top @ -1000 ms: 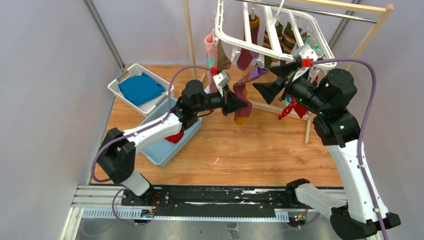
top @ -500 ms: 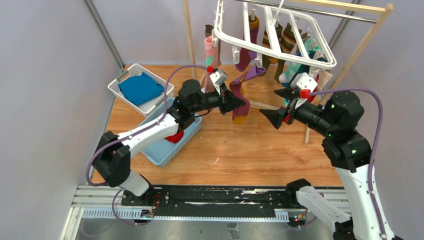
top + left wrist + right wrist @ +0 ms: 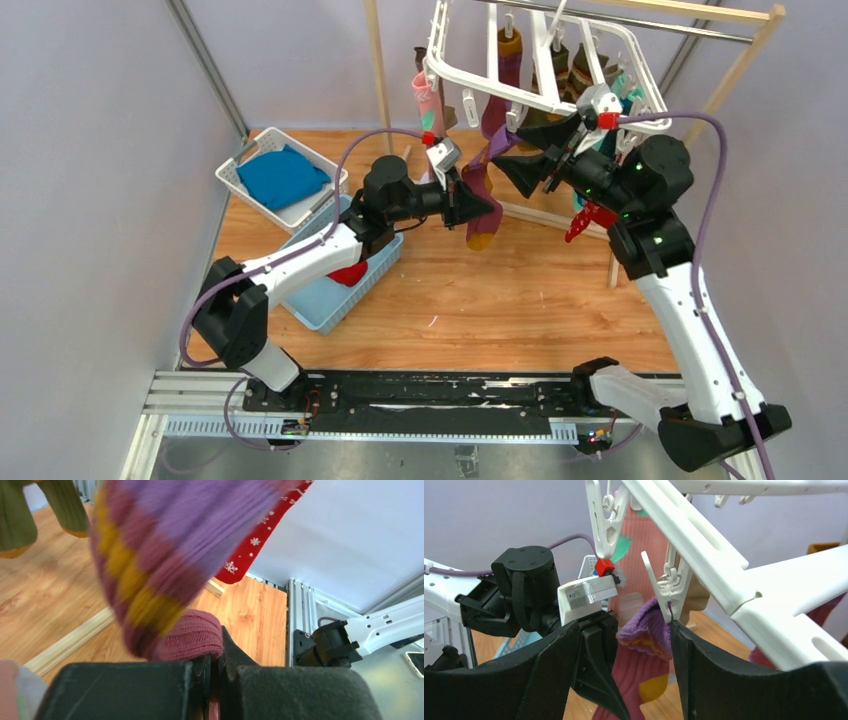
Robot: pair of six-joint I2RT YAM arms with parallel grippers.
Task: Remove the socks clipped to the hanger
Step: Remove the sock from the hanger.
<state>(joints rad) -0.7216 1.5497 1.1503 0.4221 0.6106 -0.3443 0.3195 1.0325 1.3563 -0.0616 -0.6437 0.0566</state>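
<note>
Beneath the hanger [image 3: 696, 542], the right tool [image 3: 624, 635] is coming back up from its dip a moment ago. Its jaws are standing open astride the top of the purple striped sock [image 3: 165, 555], just under its clip [image 3: 664, 585]. The left tool [image 3: 487, 208] is clamping the sock's lower end, so unclipping looks close. The ribbed knit is hanging slantwise.

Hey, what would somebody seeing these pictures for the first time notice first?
Probably the white hanger tilted at the top of the overhead view, hung with bright socks. Below it, the left arm has its jaws shut on a purple-and-yellow striped sock, while the right arm has its open jaws flanking the clip gripping that sock's cuff.
</note>
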